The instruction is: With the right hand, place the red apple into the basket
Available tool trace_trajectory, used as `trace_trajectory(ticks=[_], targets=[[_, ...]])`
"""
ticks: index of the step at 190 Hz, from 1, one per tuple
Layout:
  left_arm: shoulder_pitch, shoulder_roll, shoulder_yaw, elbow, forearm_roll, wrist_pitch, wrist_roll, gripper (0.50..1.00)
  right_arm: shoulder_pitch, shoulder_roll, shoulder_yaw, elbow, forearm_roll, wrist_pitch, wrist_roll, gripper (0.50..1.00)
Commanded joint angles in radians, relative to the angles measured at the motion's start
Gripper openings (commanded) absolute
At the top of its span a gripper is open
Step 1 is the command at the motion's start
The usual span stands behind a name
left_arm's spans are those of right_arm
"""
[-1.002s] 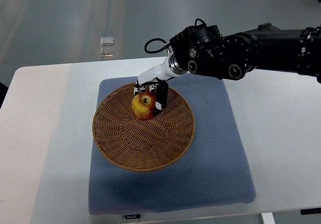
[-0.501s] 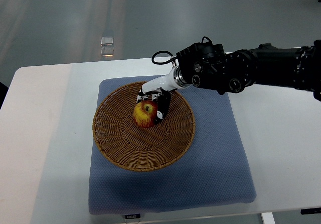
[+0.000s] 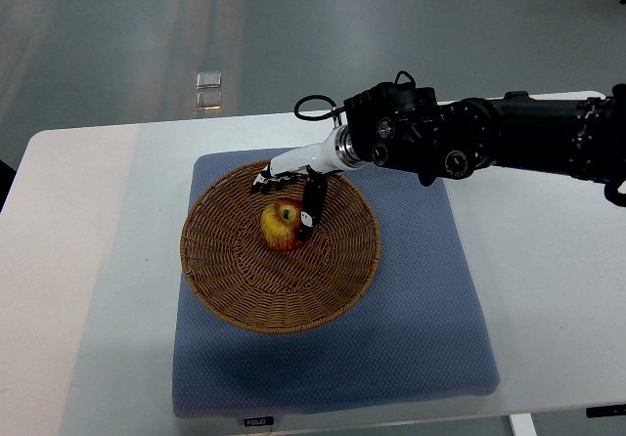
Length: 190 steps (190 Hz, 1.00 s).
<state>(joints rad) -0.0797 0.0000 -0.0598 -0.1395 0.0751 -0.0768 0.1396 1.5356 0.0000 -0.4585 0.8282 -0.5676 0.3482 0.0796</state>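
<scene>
Top view shows one apple (image 3: 282, 225) lying inside one basket (image 3: 280, 243) on one blue pad (image 3: 411, 299). One right hand (image 3: 290, 184), fingers spread, hovers just behind the apple, gripping nothing.

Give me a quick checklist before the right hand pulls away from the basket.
1. Apple sits inside the basket: ok.
2. Right hand let go: ok, its fingers look spread, one close beside the apple; contact cannot tell.
3. Apple at rest: cannot tell from one picture.
4. Basket is fully on the blue pad: ok.
5. Way back up and to the right is free of other things: ok.
6. Left hand out of the way: ok, not in view.
</scene>
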Motion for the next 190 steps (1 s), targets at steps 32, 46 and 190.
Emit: trace_trajectory(ticks=[32,46,190], targets=[[0.000,0.000,0.000,0.000,0.000,0.000,0.000,1.000,0.087,0.000,0.089,-0.001,0.114,0.086,-0.001,0.924],[-0.002,0.000,0.000,0.000,0.000,-0.001,0.000,1.000,0.077,-0.058,0.162,-0.018,0.135,0.078,0.000,0.924],[0.000,0.000,0.002,-0.002,0.002,-0.001,0.003,1.000,-0.778,-0.037,1.377,-0.224,0.348,-0.072,0.104,0.926]])
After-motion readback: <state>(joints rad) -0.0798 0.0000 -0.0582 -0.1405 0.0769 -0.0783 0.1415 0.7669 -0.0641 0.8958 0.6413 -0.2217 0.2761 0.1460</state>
